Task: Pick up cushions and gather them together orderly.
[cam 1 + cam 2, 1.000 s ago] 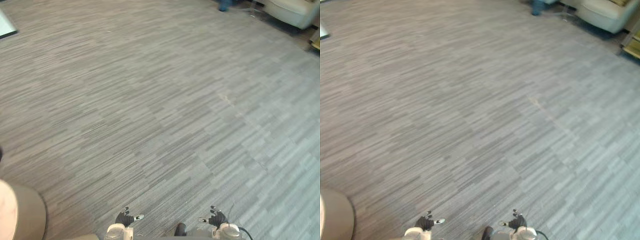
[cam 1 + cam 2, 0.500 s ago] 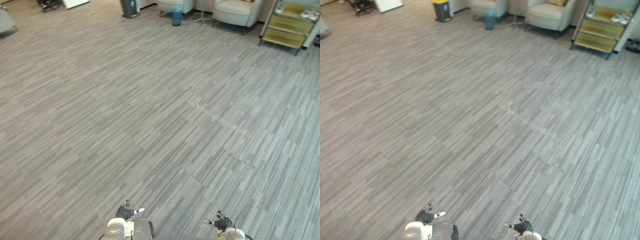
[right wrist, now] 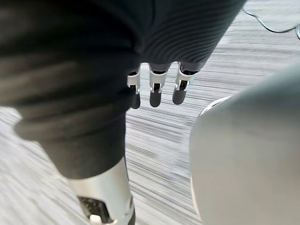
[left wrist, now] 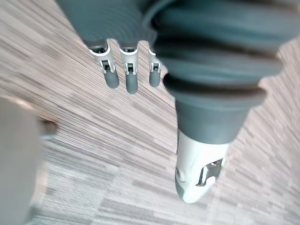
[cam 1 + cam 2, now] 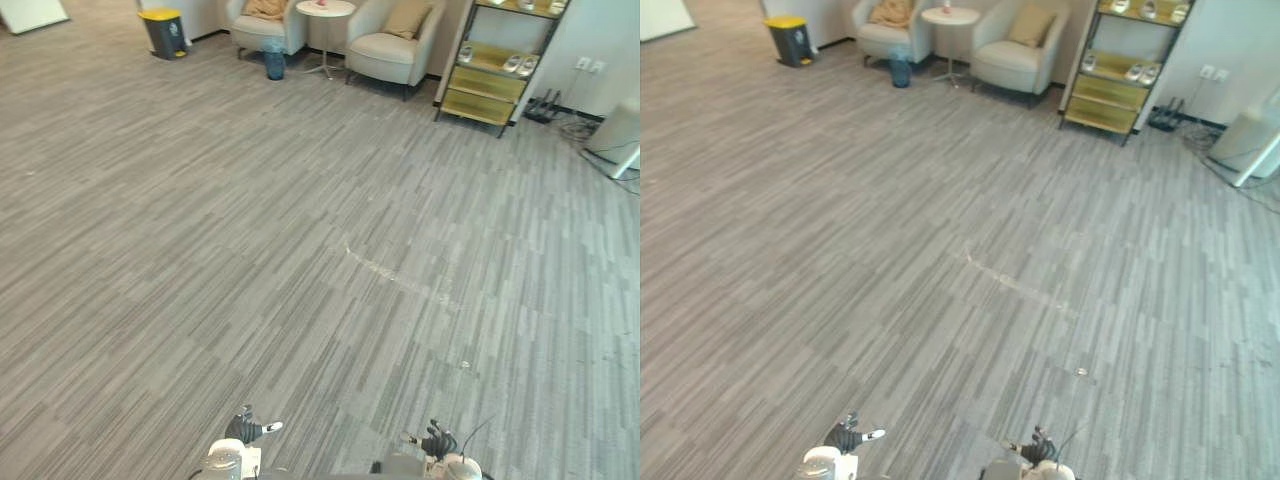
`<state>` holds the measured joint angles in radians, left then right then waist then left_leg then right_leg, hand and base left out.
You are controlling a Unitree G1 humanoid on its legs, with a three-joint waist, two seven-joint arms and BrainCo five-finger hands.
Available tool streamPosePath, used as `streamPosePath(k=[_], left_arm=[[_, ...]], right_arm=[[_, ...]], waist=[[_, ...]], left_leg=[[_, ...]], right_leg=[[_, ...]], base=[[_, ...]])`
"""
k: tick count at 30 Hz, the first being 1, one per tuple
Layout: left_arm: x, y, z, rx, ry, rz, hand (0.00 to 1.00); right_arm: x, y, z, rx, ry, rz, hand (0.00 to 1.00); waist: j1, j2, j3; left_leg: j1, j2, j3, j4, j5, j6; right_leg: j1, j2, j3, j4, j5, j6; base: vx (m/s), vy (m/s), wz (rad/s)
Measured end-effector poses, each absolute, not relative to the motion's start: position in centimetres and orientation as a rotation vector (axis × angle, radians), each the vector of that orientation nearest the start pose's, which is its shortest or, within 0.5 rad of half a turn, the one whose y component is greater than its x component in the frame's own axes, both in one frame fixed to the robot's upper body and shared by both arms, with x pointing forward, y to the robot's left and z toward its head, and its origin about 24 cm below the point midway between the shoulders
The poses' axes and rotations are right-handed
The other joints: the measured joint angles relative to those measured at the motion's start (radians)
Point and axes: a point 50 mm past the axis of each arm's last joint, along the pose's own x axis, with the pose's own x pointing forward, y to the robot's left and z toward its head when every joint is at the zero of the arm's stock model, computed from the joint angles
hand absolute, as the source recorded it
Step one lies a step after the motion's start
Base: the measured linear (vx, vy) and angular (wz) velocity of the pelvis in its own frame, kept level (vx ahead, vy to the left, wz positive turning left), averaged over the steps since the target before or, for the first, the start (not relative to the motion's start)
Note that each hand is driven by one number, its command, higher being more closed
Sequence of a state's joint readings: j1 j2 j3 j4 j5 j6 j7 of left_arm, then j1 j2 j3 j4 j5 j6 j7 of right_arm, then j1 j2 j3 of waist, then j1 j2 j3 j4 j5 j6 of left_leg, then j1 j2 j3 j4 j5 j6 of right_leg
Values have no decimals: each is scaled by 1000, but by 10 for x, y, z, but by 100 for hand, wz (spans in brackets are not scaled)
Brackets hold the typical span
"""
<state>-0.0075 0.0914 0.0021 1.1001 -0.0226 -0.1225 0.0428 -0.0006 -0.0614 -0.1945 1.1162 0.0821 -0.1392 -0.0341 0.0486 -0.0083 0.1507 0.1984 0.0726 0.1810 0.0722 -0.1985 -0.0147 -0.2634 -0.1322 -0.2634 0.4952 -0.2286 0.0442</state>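
Observation:
Two tan cushions lie far off at the back of the room: one cushion (image 5: 265, 8) on the left armchair (image 5: 262, 28), the other cushion (image 5: 408, 17) on the right armchair (image 5: 392, 55). My left hand (image 5: 247, 430) and right hand (image 5: 437, 442) hang low at the near edge of the eye views, over grey carpet. Both are open and hold nothing. In the wrist views the left hand's fingers (image 4: 124, 70) and the right hand's fingers (image 3: 154, 89) slant down at the carpet.
A round white side table (image 5: 325, 8) stands between the armchairs, with a blue bin (image 5: 274, 62) in front of it. A yellow-lidded bin (image 5: 165, 30) is at the back left, a wooden shelf (image 5: 495, 60) at the back right, a white appliance (image 5: 620, 135) at the far right.
The whole picture has shifted: the camera has swung up and round, bringing the armchairs, shelf and bins into view. The beige shape at lower left has left the picture. Both hands hang as before.

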Motion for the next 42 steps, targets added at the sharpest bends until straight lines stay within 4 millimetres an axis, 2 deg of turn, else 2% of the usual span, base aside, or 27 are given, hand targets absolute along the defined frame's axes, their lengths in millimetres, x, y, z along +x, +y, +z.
streamPosePath(k=[2,3,6,8,11,13,15,17,19,20,21,22,23,24,25,26,27,28,29,30,32,33,34,36,38,41,42], left_arm=[[126,187,-154,84,979,99,0],[124,189,-154,87,987,104,0],[117,174,-159,4,1011,133,0],[117,172,-159,-21,1007,143,0],[118,177,-156,-43,983,185,0],[122,178,-154,-42,963,186,0],[126,178,-152,-34,946,178,0],[130,176,-151,-10,925,148,0],[131,174,-151,2,927,131,0],[130,172,-151,7,930,120,0],[129,179,-151,34,931,116,0],[130,182,-150,44,929,117,0],[131,186,-151,58,939,117,0],[130,187,-151,59,943,118,0],[130,187,-151,60,945,119,0],[127,188,-152,63,952,117,0],[126,185,-153,63,972,108,0],[124,185,-154,63,979,106,0],[123,182,-155,66,990,94,0],[124,182,-155,69,990,90,0],[123,183,-156,72,994,90,0],[124,184,-155,76,992,91,0],[124,184,-155,76,991,91,0],[120,185,-157,68,1004,103,0],[119,186,-157,60,1007,116,0],[115,173,-159,-22,1014,148,0],[116,174,-158,-40,1001,169,0]], right_arm=[[122,-199,-154,95,957,-294,0],[122,-201,-153,98,954,-303,0],[124,-213,-151,101,938,-344,0],[120,-215,-152,101,947,-352,0],[116,-208,-152,77,953,-310,0],[116,-206,-153,80,956,-305,0],[116,-208,-154,106,966,-331,0],[120,-210,-153,128,960,-360,0],[119,-212,-153,129,957,-372,0],[111,-215,-155,120,977,-382,0],[103,-207,-159,139,1008,-378,0],[101,-204,-160,147,1015,-375,0],[97,-200,-161,159,1027,-373,0],[95,-198,-162,160,1032,-370,0],[94,-198,-162,161,1035,-369,0],[92,-197,-163,160,1040,-365,0],[94,-199,-162,164,1028,-372,0],[94,-200,-161,165,1025,-375,0],[96,-202,-161,166,1017,-377,0],[97,-202,-160,166,1013,-374,0],[102,-202,-159,171,1000,-364,0],[103,-204,-158,176,991,-374,0],[103,-204,-158,176,990,-376,0],[105,-207,-157,172,981,-377,0],[103,-211,-157,170,984,-391,0],[103,-220,-156,170,983,-414,0],[103,-223,-155,162,978,-415,0]], waist=[[-4,-12,6],[-12,-16,5],[-6,60,1],[-10,70,-8],[-2,64,-5],[8,59,-2],[17,57,-3],[28,52,-3],[30,61,-10],[38,63,-14],[40,27,-38],[35,8,-44],[34,-21,-57],[46,-27,-56],[47,-29,-56],[45,-29,-55],[33,-15,-41],[33,-14,-39],[21,2,-29],[15,4,-27],[7,8,-27],[6,8,-24],[5,6,-23],[0,7,-17],[-5,9,-11],[0,53,-16],[-2,69,-24]], left_leg=[[23,1,-5,-1,-29,-17],[48,5,-25,-2,-52,-37],[54,69,-64,136,-51,-45],[-18,95,-103,342,-26,-82],[-207,138,-146,801,168,-119],[-321,139,-113,944,67,-77],[-411,111,-56,864,-21,-55],[-438,31,-31,505,-30,-56],[-433,-24,-82,182,62,-73],[-432,-35,-129,129,181,-81],[-435,-75,-136,161,208,-17],[-435,-88,-130,170,190,-13],[-424,-99,-96,184,149,4],[-372,-98,-56,178,129,19],[-356,-99,-47,173,121,23],[-310,-103,-33,168,98,33],[-202,-105,-28,151,52,43],[-182,-104,-27,143,48,42],[-89,-93,-25,89,40,40],[-62,-85,-25,69,38,40],[-9,-50,-27,23,29,34],[-1,-24,-37,17,3,13],[3,-21,-38,18,-2,14],[27,-5,-56,19,-31,-5],[72,12,-91,29,-82,-38],[12,61,-144,257,-94,-37],[-97,75,-171,469,-68,-44]], right_leg=[[-18,15,21,-294,178,-5],[-7,18,31,-314,302,-12],[20,78,25,-217,194,-63],[69,98,17,-225,159,-73],[206,139,41,-289,105,-114],[302,152,74,-337,79,-125],[381,142,96,-379,80,-117],[444,112,145,-421,62,-90],[486,101,182,-452,35,-68],[517,103,212,-455,2,-49],[518,72,235,-423,-45,-35],[512,58,241,-405,-54,-34],[465,30,270,-288,-68,-34],[400,22,305,-102,-65,-23],[380,18,309,-44,-60,-7],[326,5,310,115,-24,73],[235,-10,279,371,1,122],[225,-10,272,396,-5,113],[190,-13,206,417,-43,64],[180,-16,168,395,-57,48],[130,-17,33,219,-77,14],[84,13,24,-16,-27,10],[78,14,30,-56,-10,10],[49,31,81,-246,108,3],[72,50,143,-308,293,8],[81,85,119,-218,179,-35],[99,91,100,-218,156,-38]], base=[[532,-244,4],[467,-238,5],[433,-212,-11],[431,-250,-8],[454,-170,-16],[546,-128,-34],[432,-60,-51],[427,48,-77],[452,147,-70],[694,268,-70],[511,200,-48],[640,184,-38],[535,144,-54],[535,144,-63],[394,132,-59],[483,150,-43],[574,173,-37],[547,132,-28],[324,41,-5],[360,7,1],[321,-46,11],[330,-86,12],[459,-154,15],[389,-191,21],[439,-284,36],[427,-292,13],[453,-338,14]])
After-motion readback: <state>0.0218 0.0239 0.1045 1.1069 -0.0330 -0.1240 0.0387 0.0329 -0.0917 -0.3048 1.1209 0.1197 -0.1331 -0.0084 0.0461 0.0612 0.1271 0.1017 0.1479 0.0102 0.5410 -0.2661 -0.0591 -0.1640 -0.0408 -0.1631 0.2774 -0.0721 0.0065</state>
